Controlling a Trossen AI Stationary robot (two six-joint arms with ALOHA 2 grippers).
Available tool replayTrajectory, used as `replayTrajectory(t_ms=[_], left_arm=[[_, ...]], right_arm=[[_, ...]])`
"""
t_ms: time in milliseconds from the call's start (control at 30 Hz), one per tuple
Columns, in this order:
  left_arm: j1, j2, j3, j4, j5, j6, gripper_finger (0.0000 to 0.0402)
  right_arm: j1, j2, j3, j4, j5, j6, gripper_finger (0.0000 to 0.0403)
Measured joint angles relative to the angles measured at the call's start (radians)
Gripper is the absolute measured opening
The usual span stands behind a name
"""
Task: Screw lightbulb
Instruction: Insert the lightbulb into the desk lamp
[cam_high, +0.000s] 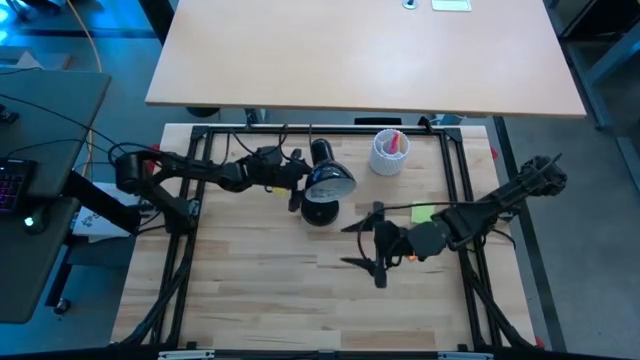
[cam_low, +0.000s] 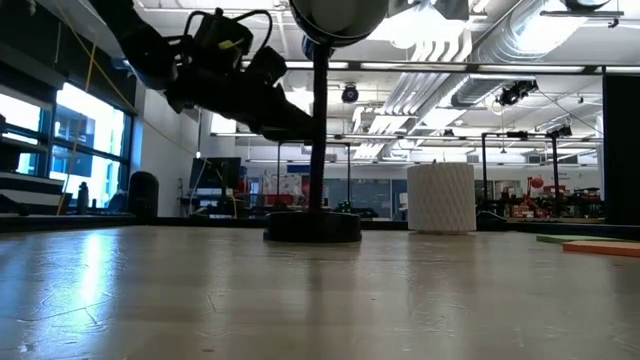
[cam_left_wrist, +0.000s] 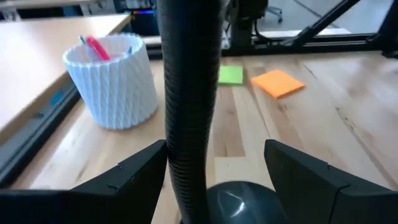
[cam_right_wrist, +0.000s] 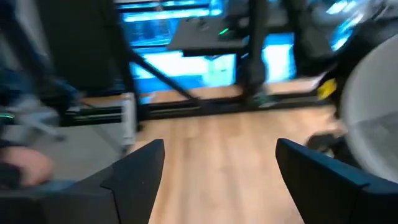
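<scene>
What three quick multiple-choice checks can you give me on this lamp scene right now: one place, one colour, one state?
1. Where is the left hand?
A. around the lamp's neck
B. over the white cup
C. off the table

2. What colour is the sticky note beside the green one?
A. blue
B. orange
C. white

3. How is the right hand?
A. shut on the lamp's shade
B. shut on a pen
C. open, holding nothing

Answers:
1 A: the left wrist view shows the lamp neck between the open fingers.
2 B: the orange note lies by the green note.
3 C: its fingers stand apart over the bare table, away from the shade.
</scene>
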Motion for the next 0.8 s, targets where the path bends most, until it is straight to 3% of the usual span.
replayTrajectory(t_ms=[100, 433, 700, 800], left_arm=[[0.000, 0.025, 0.000, 0.037, -0.027, -0.032, 0.0266], [-0.004, 0.065, 0.000, 0.160, -0.003, -0.084, 0.0258], [-0.025, 0.065, 0.000, 0.161, -0.022, -0.086, 0.0165], [-0.038, 0.065, 0.000, 0.159, -0.063, -0.108, 0.0120]], right_arm=[[0.030, -0.002, 0.000, 0.003, 0.115, -0.072, 0.0307], [0.067, 0.020, 0.000, 0.037, 0.313, -0.204, 0.0307], [0.062, 0.071, 0.000, 0.045, 0.265, -0.197, 0.0307], [0.053, 0.084, 0.000, 0.098, 0.246, -0.305, 0.0307]])
